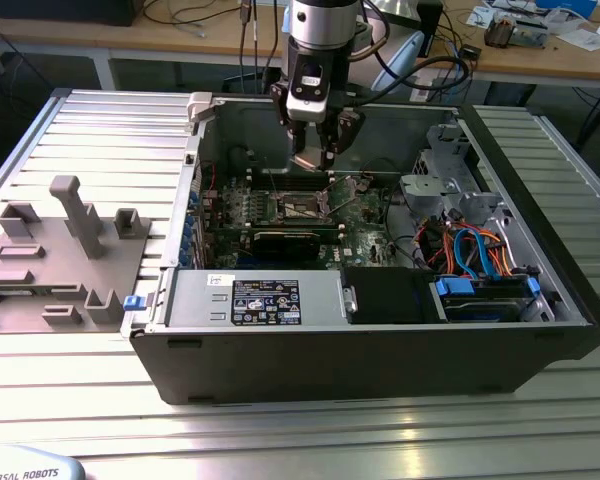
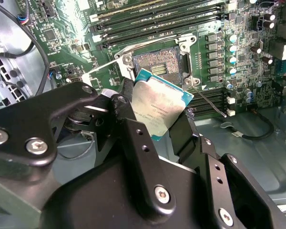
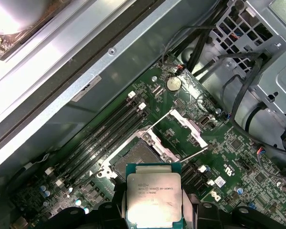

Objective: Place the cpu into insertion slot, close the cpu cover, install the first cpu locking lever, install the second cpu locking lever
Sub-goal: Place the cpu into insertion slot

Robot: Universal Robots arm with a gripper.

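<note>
Black metal fingers [image 2: 136, 143], nearest the lens in both wrist views, are clamped on two opposite edges of the cpu [image 2: 162, 107], a small flat square chip with a dull silver metal top and a teal border. The chip is held in the air, clear of the board.

Just beyond the chip lies the insertion slot [image 2: 157, 61], a small square dark socket recess with a shiny metal rim, set into the green circuit board [image 2: 238, 71]. Its contact field is exposed. The cpu cover [image 3: 188, 128], a thin silver metal frame plate, stands swung up off the slot along one side. Thin wire locking levers [image 2: 207, 98] angle outward from the socket frame. Long narrow black memory slots [image 2: 152, 21] run beside the socket, and a round silver coin cell [image 3: 173, 84] sits on the board past the cover.

In the exterior view, the silver-and-black arm [image 1: 320, 40] reaches down at upper centre into an open dark-grey computer case [image 1: 380, 360], which lies on a ribbed aluminium counter [image 1: 330, 430]. The fingers hang above the socket, with the chip between their tips.

Toward the lower front of the case sits a grey metal box bearing a dark label [image 1: 265, 300]. Blue and orange cables [image 1: 475, 250] fill the case at the exterior view's right. At the exterior view's left, a grey plastic fixture plate with upright posts [image 1: 60, 250] rests on the counter just beside the case.
</note>
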